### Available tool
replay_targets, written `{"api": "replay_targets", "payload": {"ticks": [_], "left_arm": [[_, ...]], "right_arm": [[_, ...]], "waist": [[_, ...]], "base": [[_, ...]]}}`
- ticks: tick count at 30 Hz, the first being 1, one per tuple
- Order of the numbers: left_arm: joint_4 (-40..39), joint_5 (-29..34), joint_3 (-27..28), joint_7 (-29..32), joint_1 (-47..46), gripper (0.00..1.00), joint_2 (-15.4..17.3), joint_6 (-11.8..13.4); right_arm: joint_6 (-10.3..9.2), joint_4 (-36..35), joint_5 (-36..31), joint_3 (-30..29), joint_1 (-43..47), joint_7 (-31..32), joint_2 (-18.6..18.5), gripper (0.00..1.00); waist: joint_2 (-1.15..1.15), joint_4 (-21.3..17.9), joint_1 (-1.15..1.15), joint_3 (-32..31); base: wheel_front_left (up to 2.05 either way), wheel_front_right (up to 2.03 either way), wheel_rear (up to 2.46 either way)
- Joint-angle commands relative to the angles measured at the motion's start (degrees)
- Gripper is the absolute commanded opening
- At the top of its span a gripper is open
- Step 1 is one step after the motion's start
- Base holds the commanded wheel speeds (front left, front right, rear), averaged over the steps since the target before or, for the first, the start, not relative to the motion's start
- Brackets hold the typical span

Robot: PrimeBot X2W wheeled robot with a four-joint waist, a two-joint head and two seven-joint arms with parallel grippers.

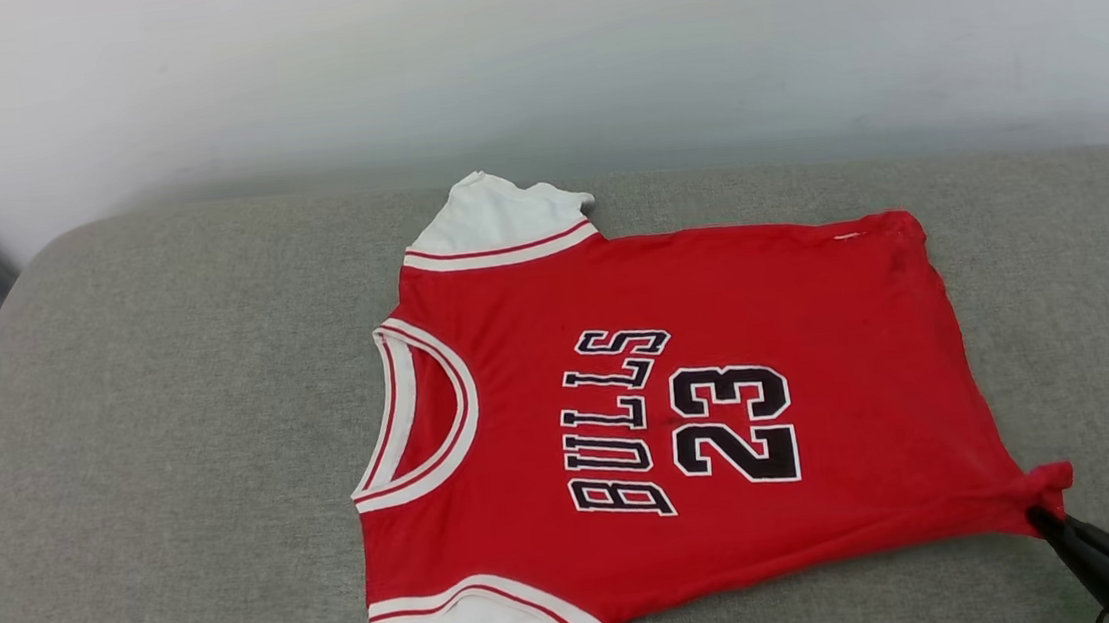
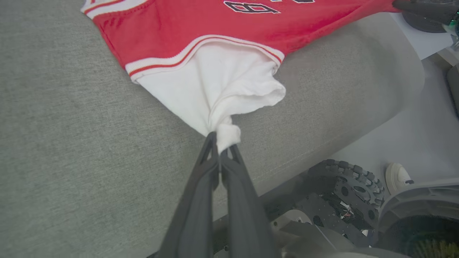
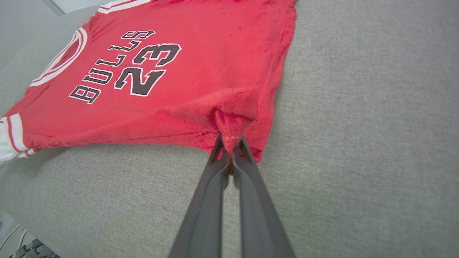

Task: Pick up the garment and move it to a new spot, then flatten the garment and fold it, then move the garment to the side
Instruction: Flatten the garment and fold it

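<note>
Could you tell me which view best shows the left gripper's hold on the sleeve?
The left wrist view: the left gripper is shut on the garment's bunched white sleeve tip. The head view crops that sleeve; the right wrist view catches a sliver.

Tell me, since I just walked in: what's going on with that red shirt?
A red Bulls 23 jersey lies spread face up on a grey cushion. The robot's left gripper has its jaws shut on the tip of the near white sleeve, the right gripper on the near hem corner. No fold is made yet.
</note>
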Motion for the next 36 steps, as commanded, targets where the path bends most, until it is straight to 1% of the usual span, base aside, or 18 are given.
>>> {"api": "replay_targets", "payload": {"ticks": [1, 5, 7, 9, 13, 19, 22, 30, 34, 36], "left_arm": [[-0.8, 1.4, -0.1, 0.4, 0.2, 0.00, 1.5, 0.3], [-2.7, 2.4, 1.6, -0.6, -1.7, 0.00, 2.4, 1.1], [-3.5, 2.8, 2.7, -1.3, -2.6, 0.00, 3.0, 1.6], [-4.2, 3.6, 4.0, -1.9, -3.9, 0.00, 3.6, 2.0], [-5.2, 4.4, 5.4, -2.3, -6.3, 0.00, 3.6, 2.1], [-5.0, 6.5, 7.5, -1.1, -13.1, 0.00, 2.9, 1.7], [-3.4, 7.3, 8.0, -0.6, -16.9, 0.00, 1.4, 0.9], [3.5, 8.1, 8.7, 0.7, -26.5, 0.00, -2.2, -2.2], [7.9, 9.7, 7.0, 2.6, -29.7, 0.00, -3.3, -4.0], [10.2, 10.2, 6.3, 2.6, -30.9, 0.00, -4.7, -4.4]], "right_arm": [[-0.02, -1.3, 0.3, -1.0, 1.5, 0.4, 0.1, 0.00], [-0.02, -3.3, 0.2, -2.3, 2.6, 1.4, 0.3, 0.00], [-0.02, -4.1, 0.6, -2.5, 2.2, 2.1, 0.6, 0.00], [-0.02, -4.6, 0.6, -2.3, 1.0, 2.6, 0.0, 0.00], [-0.02, -4.4, 0.3, -2.0, -0.7, 3.2, -0.4, 0.00], [-0.02, -3.8, -0.3, -1.2, -5.8, 5.0, -1.0, 0.00], [-0.02, -3.1, -0.4, -0.3, -8.6, 5.6, -1.4, 0.00], [-0.02, 0.2, -1.0, 2.3, -15.1, 8.5, -2.1, 0.00], [-0.02, 1.7, -1.5, 4.0, -17.8, 9.6, -1.7, 0.00], [-0.02, 2.5, -1.8, 4.9, -18.8, 10.0, -1.8, 0.00]], "waist": [[0.00, -0.3, 0.01, 0.1], [0.00, -0.8, 0.01, 0.6], [0.00, -1.1, 0.01, 1.1], [0.00, -1.3, 0.01, 2.0], [0.00, -1.4, 0.01, 3.4], [0.00, -1.8, 0.01, 7.6], [0.00, -2.0, 0.01, 9.6], [0.00, -2.5, 0.01, 13.3], [0.00, -2.9, 0.01, 14.5], [0.00, -3.0, 0.01, 14.9]], "base": [[0.00, 0.00, 0.00], [0.00, 0.00, 0.00], [0.00, 0.00, 0.00], [0.00, 0.00, 0.00], [0.00, 0.00, 0.00], [0.00, 0.00, 0.00], [0.00, 0.00, 0.00], [0.00, 0.00, 0.00], [0.00, 0.00, 0.00], [0.00, 0.00, 0.00]]}}
